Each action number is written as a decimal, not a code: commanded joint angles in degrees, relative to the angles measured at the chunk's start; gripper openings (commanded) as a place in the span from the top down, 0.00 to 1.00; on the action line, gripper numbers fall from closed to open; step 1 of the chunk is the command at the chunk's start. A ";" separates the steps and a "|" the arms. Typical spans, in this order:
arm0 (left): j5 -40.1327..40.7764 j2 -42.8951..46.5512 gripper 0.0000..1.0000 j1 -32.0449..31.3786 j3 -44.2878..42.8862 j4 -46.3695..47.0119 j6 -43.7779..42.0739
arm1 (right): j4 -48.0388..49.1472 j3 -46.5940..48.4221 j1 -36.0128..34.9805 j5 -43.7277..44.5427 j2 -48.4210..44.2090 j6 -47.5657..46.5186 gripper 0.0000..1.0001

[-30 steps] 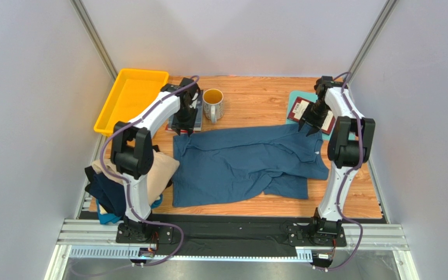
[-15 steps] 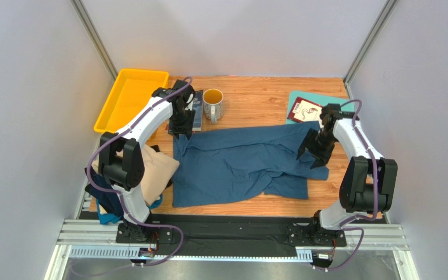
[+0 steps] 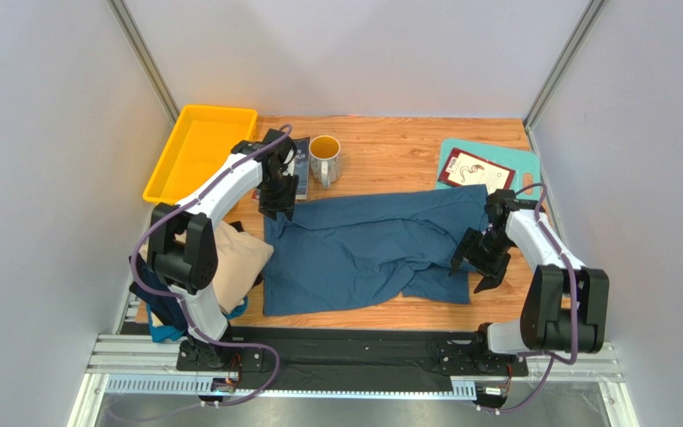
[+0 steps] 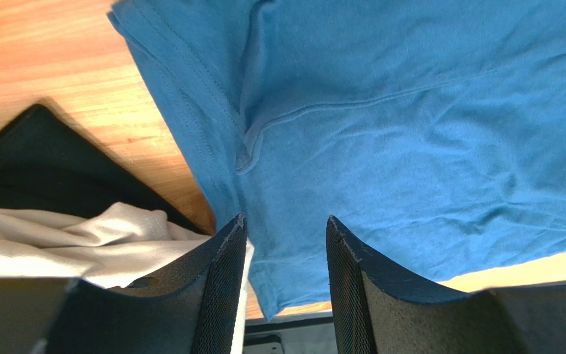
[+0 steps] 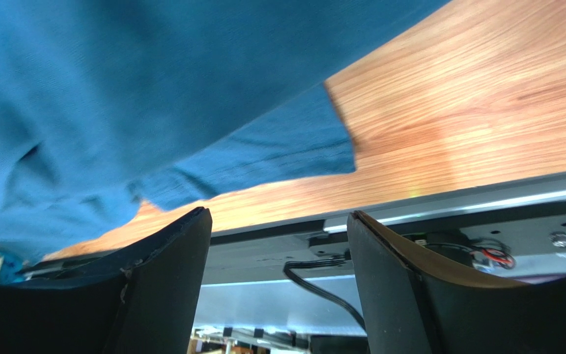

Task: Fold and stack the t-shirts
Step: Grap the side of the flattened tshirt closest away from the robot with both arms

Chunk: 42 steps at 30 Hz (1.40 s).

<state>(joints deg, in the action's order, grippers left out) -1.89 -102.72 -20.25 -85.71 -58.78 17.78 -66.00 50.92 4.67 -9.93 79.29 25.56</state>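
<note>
The large teal-blue t-shirt [image 3: 363, 249] lies spread and creased across the middle of the table. My left gripper [image 3: 276, 206] hovers over its far left corner, open, with only cloth [image 4: 411, 110] below the fingers [image 4: 223, 251] and nothing between them [image 4: 284, 221]. My right gripper [image 3: 479, 267] hangs at the shirt's right edge near a sleeve [image 5: 264, 162], open and empty [image 5: 278, 221]. A beige t-shirt [image 3: 240, 262] sits crumpled at the left, over a dark navy one [image 3: 162, 298]. A bit of bright light blue cloth [image 3: 165, 334] peeks out beneath.
A yellow tray [image 3: 195, 151] stands at the far left, with a book [image 3: 296, 173] and a mug [image 3: 325, 158] beside it. A teal cutting board [image 3: 519, 165] with a card [image 3: 472, 169] on it lies far right. The table's metal front rail [image 5: 448, 210] runs close below the right gripper.
The right arm has swung from the far right corner by the cutting board toward the near side along the shirt's right edge, its jaws spreading wider. The left gripper shifted slightly nearer.
</note>
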 commanded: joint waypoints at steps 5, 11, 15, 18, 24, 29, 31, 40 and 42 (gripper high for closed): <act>-1.63 4.01 0.50 0.04 1.07 1.21 0.59 | -0.36 -0.38 -0.10 3.79 6.67 2.47 0.30; -1.54 5.07 0.50 0.04 2.48 1.92 0.76 | 0.78 -1.17 -0.10 1.50 10.01 2.48 0.34; -2.24 5.60 0.51 0.04 4.06 2.45 1.20 | 1.31 -2.83 -0.10 1.14 12.90 3.52 0.36; -2.24 6.39 0.51 0.04 4.94 2.62 1.38 | 2.62 -3.80 -0.10 0.97 15.36 3.79 0.38; -1.54 8.32 0.51 0.04 6.69 2.62 1.47 | 4.38 -4.07 -0.01 3.25 17.22 5.20 0.43; -0.84 9.73 0.51 0.04 7.66 2.54 1.38 | 6.14 -3.72 -0.01 4.48 19.85 5.64 0.49; -0.40 9.99 0.51 0.04 7.58 2.45 1.20 | 7.20 -3.98 -0.10 4.83 21.08 5.73 0.49; -0.39 9.55 0.51 0.04 6.87 2.09 1.12 | 6.76 -3.46 -0.10 6.68 19.68 6.96 0.80; -0.48 9.03 0.51 -0.05 6.70 2.18 1.12 | 5.28 -2.41 -0.10 6.77 18.19 6.87 0.80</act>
<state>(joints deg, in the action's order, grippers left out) -2.50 -94.72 -20.25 -78.26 -57.12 18.20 -64.97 47.64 4.62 -8.88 98.96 31.11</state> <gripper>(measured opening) 0.491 0.202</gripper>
